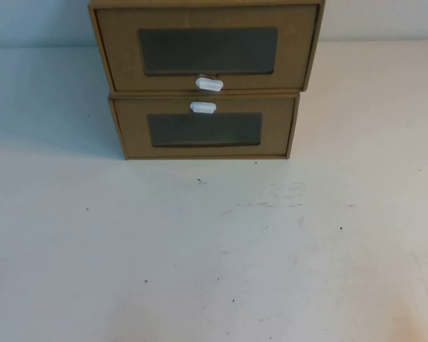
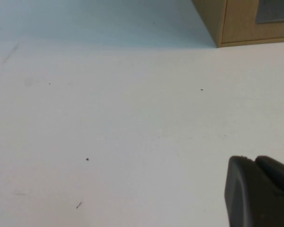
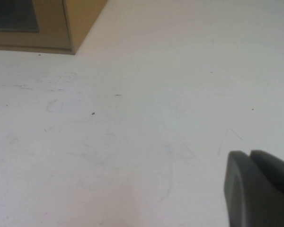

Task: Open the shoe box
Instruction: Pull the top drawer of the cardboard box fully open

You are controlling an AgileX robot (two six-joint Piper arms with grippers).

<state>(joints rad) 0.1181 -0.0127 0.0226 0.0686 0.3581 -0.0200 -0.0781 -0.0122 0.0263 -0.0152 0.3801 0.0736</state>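
**Item 1.** Lower brown cardboard shoe box (image 1: 203,128), drawer pattern, with a dark rectangular window in its front. It stands at the far middle of the white table (image 1: 214,249), front shut flush. A small white oval plastic pull (image 1: 203,107) sits centred at the front's top edge.

**Item 2.** Upper brown cardboard shoe box (image 1: 207,50), same pattern, stacked directly on the first and also shut. Its second white pull (image 1: 209,84) sits at the lower edge, just above the other pull.

**Item 3.** Left gripper (image 2: 253,163), dark fingers drawn together with nothing between them. It is low over bare table on the left, well apart from the boxes, and absent from the high view.

**Item 4.** Right gripper (image 3: 250,156), likewise closed and empty. It is low over bare table on the right, well short of the boxes.

**Condition.** Task not begun; neither box is touched.

**Handling note, as I judge it.**
- Which box is meant cannot be told.
- The two pulls lie close together. The working arm should spread its fingers first, come in level with one pull only, and pinch it without catching its neighbour.
- Draw straight toward the robot, parallel to the table. A slanted tug would likely jam the drawer or drag the light stack forward.
- The upper box, with nothing weighing on it, looks the likelier to slide bodily. The idle arm could steady it.
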